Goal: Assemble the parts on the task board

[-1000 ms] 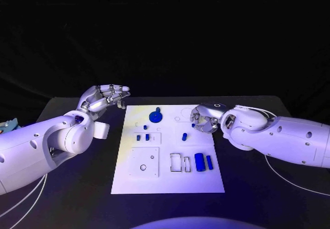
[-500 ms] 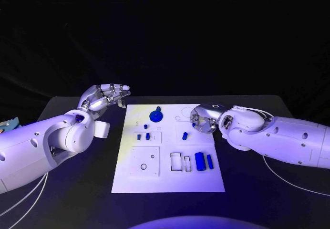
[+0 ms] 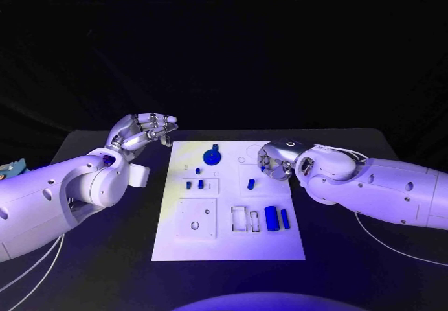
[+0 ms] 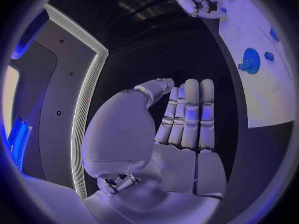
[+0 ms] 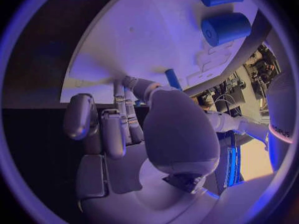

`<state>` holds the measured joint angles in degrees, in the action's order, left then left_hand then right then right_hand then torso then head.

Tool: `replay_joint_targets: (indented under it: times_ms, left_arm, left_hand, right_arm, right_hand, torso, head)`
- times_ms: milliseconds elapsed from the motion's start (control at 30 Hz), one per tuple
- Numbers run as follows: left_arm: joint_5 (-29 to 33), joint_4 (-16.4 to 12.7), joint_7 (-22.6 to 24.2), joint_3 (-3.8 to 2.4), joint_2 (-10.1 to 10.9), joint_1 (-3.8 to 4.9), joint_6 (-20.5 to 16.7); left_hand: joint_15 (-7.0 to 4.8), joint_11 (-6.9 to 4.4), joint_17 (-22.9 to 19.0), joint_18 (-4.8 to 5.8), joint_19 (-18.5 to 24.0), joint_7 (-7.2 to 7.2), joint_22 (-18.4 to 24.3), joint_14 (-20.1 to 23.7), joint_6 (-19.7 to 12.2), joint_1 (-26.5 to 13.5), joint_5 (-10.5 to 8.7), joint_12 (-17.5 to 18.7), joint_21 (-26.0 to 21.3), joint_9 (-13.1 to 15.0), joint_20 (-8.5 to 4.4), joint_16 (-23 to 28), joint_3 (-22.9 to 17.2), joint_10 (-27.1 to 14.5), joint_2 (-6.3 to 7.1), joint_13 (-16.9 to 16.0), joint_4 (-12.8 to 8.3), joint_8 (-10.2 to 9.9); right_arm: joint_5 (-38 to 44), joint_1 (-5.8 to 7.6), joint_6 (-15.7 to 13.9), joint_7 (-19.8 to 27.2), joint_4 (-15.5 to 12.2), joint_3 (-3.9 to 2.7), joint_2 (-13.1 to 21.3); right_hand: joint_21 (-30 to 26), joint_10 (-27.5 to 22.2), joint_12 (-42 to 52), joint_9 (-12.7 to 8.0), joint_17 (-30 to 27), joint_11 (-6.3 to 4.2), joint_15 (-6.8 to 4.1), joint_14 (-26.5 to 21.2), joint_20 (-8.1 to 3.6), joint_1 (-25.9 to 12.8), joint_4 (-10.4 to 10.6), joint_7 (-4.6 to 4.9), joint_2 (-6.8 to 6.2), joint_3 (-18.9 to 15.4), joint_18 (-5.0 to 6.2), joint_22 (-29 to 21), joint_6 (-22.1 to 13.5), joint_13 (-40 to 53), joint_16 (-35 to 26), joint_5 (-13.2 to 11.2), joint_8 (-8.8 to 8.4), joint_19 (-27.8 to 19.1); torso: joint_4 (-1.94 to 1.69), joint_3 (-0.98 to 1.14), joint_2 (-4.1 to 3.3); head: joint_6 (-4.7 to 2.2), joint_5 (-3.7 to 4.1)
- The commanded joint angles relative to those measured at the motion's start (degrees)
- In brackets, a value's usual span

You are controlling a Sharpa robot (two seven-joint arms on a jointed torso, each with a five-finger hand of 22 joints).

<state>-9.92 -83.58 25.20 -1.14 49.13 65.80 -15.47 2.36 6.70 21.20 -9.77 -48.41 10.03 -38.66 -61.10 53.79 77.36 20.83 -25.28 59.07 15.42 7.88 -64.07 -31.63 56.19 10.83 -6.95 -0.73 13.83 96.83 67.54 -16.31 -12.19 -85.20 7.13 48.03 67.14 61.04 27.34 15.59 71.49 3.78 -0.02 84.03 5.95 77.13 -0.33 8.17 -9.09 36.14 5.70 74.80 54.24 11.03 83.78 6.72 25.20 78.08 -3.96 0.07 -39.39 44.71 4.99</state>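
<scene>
Task board (image 3: 230,246), the white plate, is lying flat in the middle of the black counter (image 3: 355,259), between my two arms. Blue parts are sitting on it: a round disc with a knob (image 3: 212,156) near the far edge, two small pegs (image 3: 193,185) side by side in a recess on the side toward my left arm, a slim pin (image 3: 250,184) near the centre, and a thick cylinder (image 3: 270,219) lying just beside a thinner bar (image 3: 283,220) toward the near right part of the plate. A dark-edged round hole is in the square recess at the near left.

My left hand (image 3: 142,133) is hovering off the far left corner of the board, above the counter, holding nothing; its fingers are lying straight and close together with the thumb drawn in near them.

My right hand (image 3: 272,161) is hanging over the far right part of the board, fingers curled downward toward the plate. In the right wrist view the slim pin is showing just past my fingertips (image 5: 127,82), but I cannot tell whether I am touching it or gripping anything.
</scene>
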Motion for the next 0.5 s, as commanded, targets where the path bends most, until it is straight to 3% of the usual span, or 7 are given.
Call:
replay_joint_targets:
  times_ms: [33, 300, 500]
  left_arm:
    - [-2.04, -0.17, -0.03, -0.06, -0.08, 0.00, -1.55]
    - [-2.51, -0.17, -0.33, -0.06, -0.07, 0.00, -2.47]
    - [-2.57, -0.12, -0.44, -0.06, -0.09, -0.01, -2.43]
  left_hand:
    - [0.03, 0.03, -0.10, -0.77, 0.25, 0.22, 0.02, 0.56, 0.07, 0.34, 0.06, 0.21, -0.10, 0.07, 0.07, 0.33, 0.02, -0.79, -0.40, 0.14, -0.57, -0.05]
    - [0.33, 0.44, -0.44, -0.71, 0.70, 0.53, -0.23, 1.41, 0.02, 0.89, 0.10, 0.53, 0.07, 0.08, 0.20, 0.90, -0.12, -2.03, -0.53, 0.39, -1.23, -0.22]
    - [0.42, 0.54, -0.52, -0.70, 0.88, 0.59, -0.29, 1.59, 0.03, 0.89, 0.12, 0.66, 0.11, 0.09, 0.27, 1.02, -0.14, -2.41, -0.56, 0.48, -1.32, -0.25]
  right_arm:
    - [2.77, -0.67, 1.54, -1.08, 0.13, 0.46, -0.11]
    - [3.46, -0.79, 0.42, -1.18, -0.19, 0.47, -0.13]
    - [3.55, -0.82, -3.12, -1.43, -0.80, 0.46, 0.18]
  right_hand:
    - [-1.00, 0.48, -0.07, 0.18, -1.32, -0.01, -0.42, 1.59, -0.29, -0.10, -0.28, -0.14, 0.65, 0.24, -0.19, -0.66, 0.64, -0.10, -0.55, -0.29, 0.51, -0.49]
    - [-0.98, 0.65, -0.20, 0.23, -1.37, -0.06, -0.48, 1.58, -0.36, -0.23, -0.32, -0.20, 0.68, 0.26, -0.20, -0.60, 0.79, -0.13, -0.63, -0.38, 0.56, -0.52]
    - [-0.60, 0.87, -0.38, 0.30, -1.27, -0.11, -0.54, 1.62, -0.43, -0.55, -0.22, -0.27, 0.80, 0.26, -0.30, -0.30, 0.95, -0.18, -0.65, -0.49, 0.60, -0.34]
  torso:
    - [0.03, 0.02, 0.03]
    - [-0.02, -0.01, 0.03]
    - [0.01, 0.03, 0.03]
  head:
    - [0.09, 0.08]
    - [0.08, 0.18]
    - [0.01, 0.11]
